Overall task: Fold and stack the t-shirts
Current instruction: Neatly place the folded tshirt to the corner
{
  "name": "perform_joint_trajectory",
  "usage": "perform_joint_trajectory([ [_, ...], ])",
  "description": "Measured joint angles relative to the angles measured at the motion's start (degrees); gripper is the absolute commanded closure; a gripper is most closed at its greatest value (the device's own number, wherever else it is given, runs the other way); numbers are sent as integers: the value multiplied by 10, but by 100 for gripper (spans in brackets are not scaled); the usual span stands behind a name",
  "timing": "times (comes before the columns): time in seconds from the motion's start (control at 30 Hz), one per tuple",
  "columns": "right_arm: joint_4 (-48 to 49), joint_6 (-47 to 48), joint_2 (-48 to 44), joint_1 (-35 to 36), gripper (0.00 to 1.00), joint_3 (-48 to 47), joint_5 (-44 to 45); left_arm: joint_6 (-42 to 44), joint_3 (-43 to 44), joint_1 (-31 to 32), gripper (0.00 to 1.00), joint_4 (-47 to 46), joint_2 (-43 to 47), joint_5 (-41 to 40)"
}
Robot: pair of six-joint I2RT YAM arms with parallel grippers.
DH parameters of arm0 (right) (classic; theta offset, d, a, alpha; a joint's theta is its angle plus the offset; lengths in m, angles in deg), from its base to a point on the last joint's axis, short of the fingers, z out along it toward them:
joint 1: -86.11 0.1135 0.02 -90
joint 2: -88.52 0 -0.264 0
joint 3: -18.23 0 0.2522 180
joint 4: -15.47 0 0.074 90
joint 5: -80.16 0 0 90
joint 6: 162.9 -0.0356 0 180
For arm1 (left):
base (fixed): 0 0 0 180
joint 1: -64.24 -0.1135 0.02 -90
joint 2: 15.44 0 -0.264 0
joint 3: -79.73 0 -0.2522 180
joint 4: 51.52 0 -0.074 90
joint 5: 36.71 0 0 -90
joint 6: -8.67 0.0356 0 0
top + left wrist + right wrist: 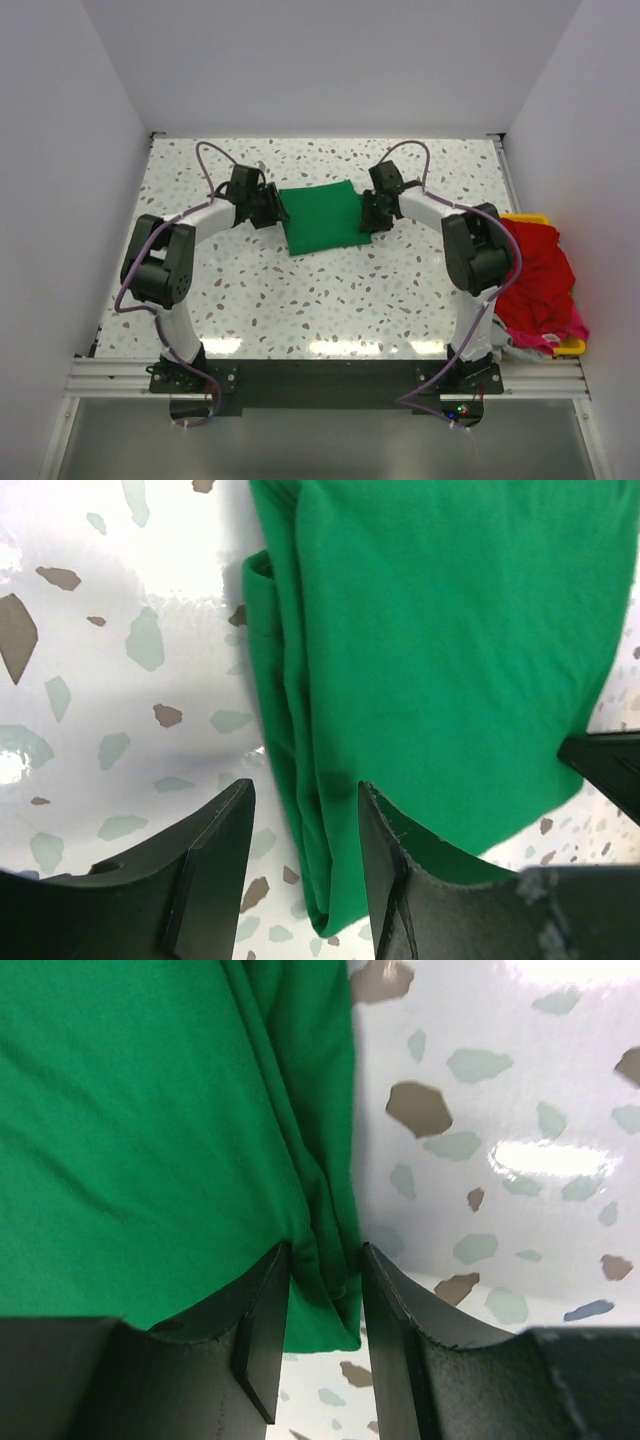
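Observation:
The bright green t-shirt (320,218) lies folded into a small rectangle on the speckled table (330,300), between both arms. My left gripper (272,208) is at its left edge; in the left wrist view its jaws (305,805) are apart, straddling the folded green edge (440,650) without squeezing it. My right gripper (370,215) is at the shirt's right edge; in the right wrist view its jaws (325,1260) are pinched on the bunched green edge (150,1110). A red t-shirt (535,270) and a bit of pink cloth (545,342) are piled at the right.
The red and pink cloth heap over a yellow bin (570,347) just off the table's right edge. White walls close in the table at the back and sides. The arm bases stand on the black rail (320,375) at the near edge.

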Motion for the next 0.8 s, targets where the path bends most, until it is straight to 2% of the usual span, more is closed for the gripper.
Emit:
perform_joint_trajectory([
  [0.2, 3, -11, -26, 3, 58, 31, -32, 9, 22, 1, 50, 15, -42, -20],
  [0.37, 2, -22, -63, 6, 44, 38, -44, 14, 40, 6, 54, 12, -59, -28],
  [0.57, 9, -43, -188, 7, 42, 74, -56, 19, 61, 19, 72, 12, -78, -40],
  [0.77, 21, -61, -330, 8, 42, 129, -68, 25, 80, 28, 100, 34, -86, -78],
  [0.8, 21, -62, -349, 8, 42, 140, -70, 27, 87, 29, 100, 42, -87, -91],
])
